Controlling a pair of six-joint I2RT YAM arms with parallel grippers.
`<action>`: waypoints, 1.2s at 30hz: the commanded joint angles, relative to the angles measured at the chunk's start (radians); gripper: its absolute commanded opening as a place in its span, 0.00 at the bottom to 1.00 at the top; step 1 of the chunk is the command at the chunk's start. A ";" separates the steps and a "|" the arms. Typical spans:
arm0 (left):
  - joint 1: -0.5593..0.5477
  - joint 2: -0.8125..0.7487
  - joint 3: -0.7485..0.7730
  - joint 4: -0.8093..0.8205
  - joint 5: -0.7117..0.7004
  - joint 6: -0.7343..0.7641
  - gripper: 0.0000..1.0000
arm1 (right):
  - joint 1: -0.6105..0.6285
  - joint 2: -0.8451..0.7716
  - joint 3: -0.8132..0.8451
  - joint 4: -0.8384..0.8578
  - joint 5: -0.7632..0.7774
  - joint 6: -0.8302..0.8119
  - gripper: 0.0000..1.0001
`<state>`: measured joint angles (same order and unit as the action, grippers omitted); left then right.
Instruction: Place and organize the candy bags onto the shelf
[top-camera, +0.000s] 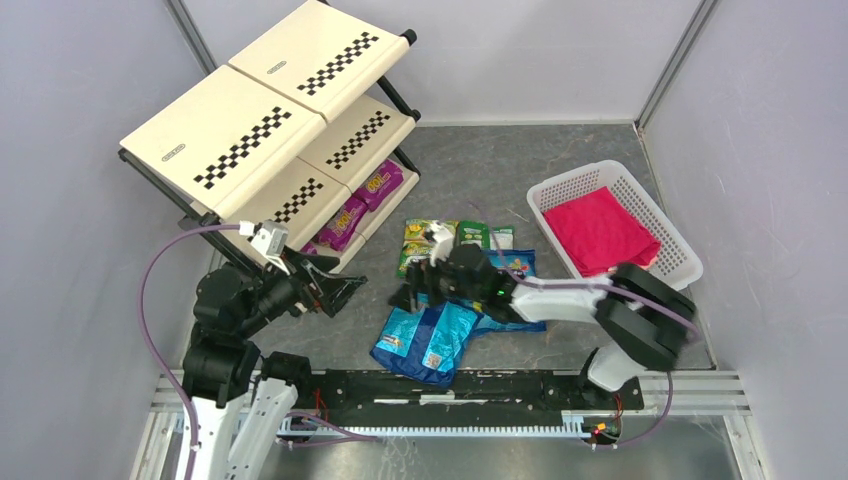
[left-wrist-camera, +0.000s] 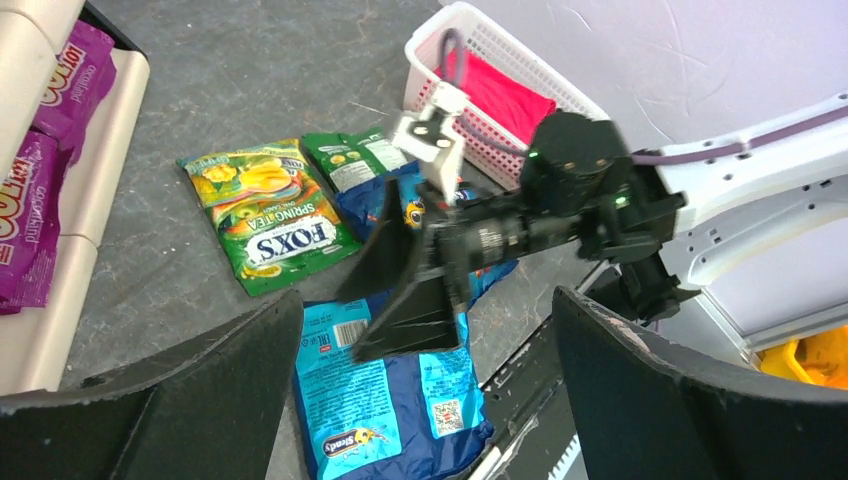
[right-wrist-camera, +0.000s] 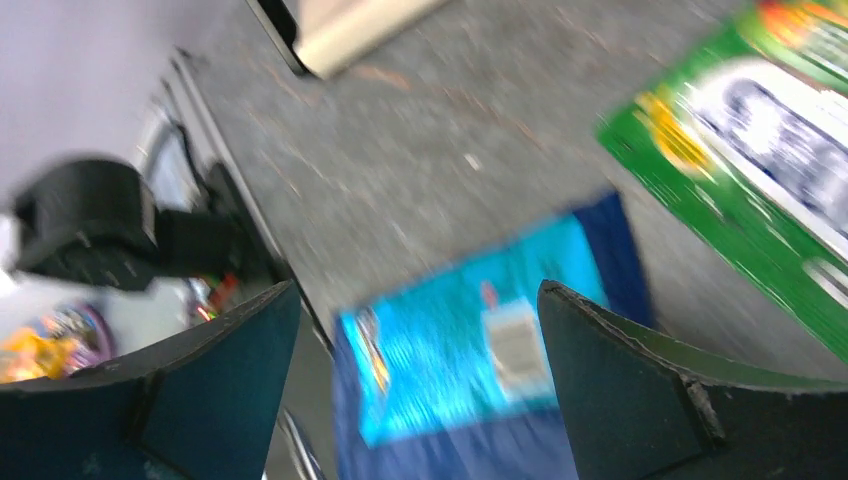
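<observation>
The shelf (top-camera: 262, 120) stands at the back left, with three magenta-purple candy bags (top-camera: 362, 200) on its lowest tier, one mostly hidden; two also show in the left wrist view (left-wrist-camera: 45, 160). A blue bag (top-camera: 428, 340) lies on the floor in front, green-yellow bags (top-camera: 425, 240) behind it, and another blue bag (top-camera: 522, 265) lies under the right arm. My right gripper (top-camera: 412, 293) is open and empty, just above the blue bag's far end (right-wrist-camera: 470, 335); that view is blurred. My left gripper (top-camera: 345, 295) is open and empty by the shelf's foot, facing the blue bag (left-wrist-camera: 385, 415).
A white lattice basket (top-camera: 655, 215) holding a pink-red folded cloth (top-camera: 600, 230) stands at the right. A black rail (top-camera: 450, 388) runs along the near edge. Grey walls close in on both sides.
</observation>
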<state>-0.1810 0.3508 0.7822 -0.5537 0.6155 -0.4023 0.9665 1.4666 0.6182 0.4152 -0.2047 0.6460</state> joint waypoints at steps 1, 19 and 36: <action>0.017 -0.004 -0.002 0.048 0.002 0.041 1.00 | 0.060 0.274 0.222 0.357 0.099 0.274 0.94; 0.048 -0.031 -0.004 0.036 -0.039 0.026 1.00 | 0.135 0.936 0.977 0.250 0.277 0.487 0.86; 0.054 -0.002 -0.006 0.036 -0.029 0.026 1.00 | 0.130 1.000 1.055 0.226 0.346 0.549 0.22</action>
<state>-0.1349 0.3294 0.7780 -0.5449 0.5781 -0.4023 1.1038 2.4699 1.6508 0.6304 0.1020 1.1816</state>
